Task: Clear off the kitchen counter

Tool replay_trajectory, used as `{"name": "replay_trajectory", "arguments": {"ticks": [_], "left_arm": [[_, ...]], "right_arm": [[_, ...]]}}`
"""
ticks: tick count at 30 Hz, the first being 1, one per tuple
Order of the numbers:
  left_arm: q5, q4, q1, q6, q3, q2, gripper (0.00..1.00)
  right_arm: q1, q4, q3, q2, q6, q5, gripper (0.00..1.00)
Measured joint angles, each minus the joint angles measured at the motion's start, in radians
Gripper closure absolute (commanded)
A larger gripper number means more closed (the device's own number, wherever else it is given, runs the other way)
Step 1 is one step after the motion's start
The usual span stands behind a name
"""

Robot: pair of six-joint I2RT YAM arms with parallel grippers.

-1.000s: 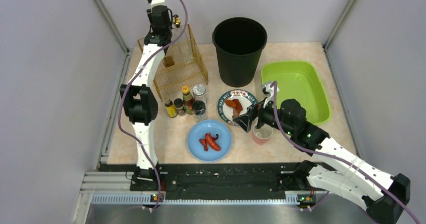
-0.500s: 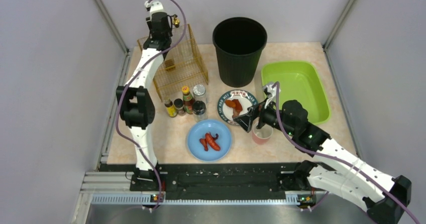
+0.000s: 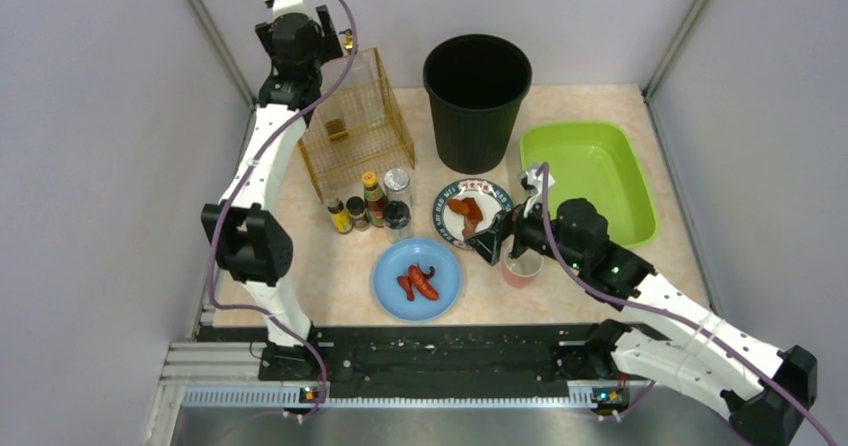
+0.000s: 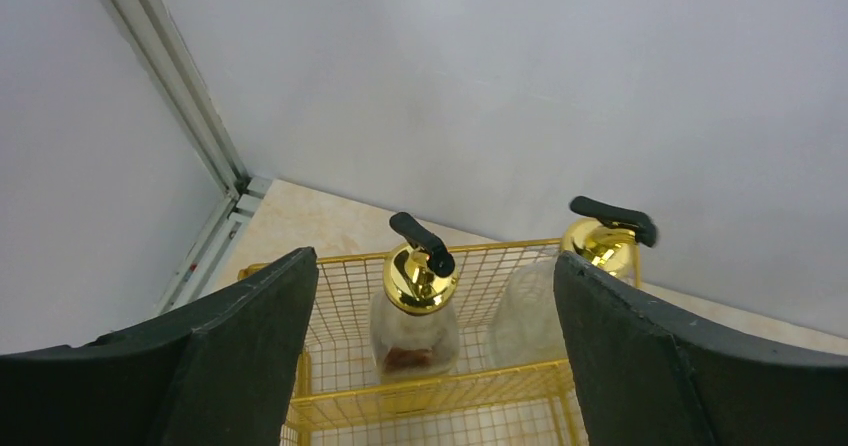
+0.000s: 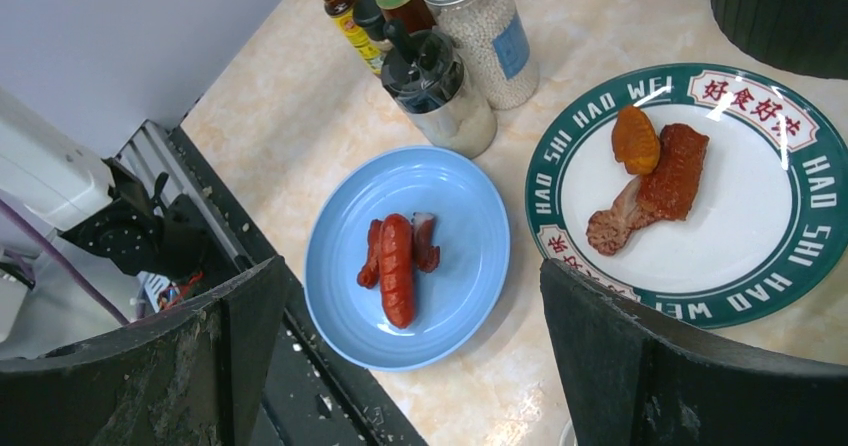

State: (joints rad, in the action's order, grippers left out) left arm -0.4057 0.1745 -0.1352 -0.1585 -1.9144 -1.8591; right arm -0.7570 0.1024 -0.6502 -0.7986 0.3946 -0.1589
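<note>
The kitchen counter (image 3: 338, 258) runs long left-to-right; left gripper (image 4: 435, 262) and right gripper (image 5: 410, 266) both gape wide, holding nothing.

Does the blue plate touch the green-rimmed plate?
Apart. In the right wrist view a narrow strip of counter shows between the blue plate and the green-rimmed plate.

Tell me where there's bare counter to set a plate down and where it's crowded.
Bare: the near-left corner of the kitchen counter, bordered by the condiment bottles, the blue plate and the black rail; also the strip behind the green tray, beside the black bin. Crowded: the middle, where bottles, blue plate, green-rimmed plate and pink cup sit close together.
</note>
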Motion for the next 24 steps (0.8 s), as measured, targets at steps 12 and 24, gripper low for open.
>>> {"name": "replay_trajectory", "arguments": {"ticks": [12,24], "left_arm": [[0.187,0.214,-0.013,-0.122,0.104,0.336,0.01],[0.182,0.384,-0.297,-0.133,0.539,0.679,0.05]], "right_arm": [[0.0,0.071,-0.04,0.008,-0.035,0.035,0.04],[0.0,0.145,-0.04,0.019,-0.078,0.115,0.04]]}}
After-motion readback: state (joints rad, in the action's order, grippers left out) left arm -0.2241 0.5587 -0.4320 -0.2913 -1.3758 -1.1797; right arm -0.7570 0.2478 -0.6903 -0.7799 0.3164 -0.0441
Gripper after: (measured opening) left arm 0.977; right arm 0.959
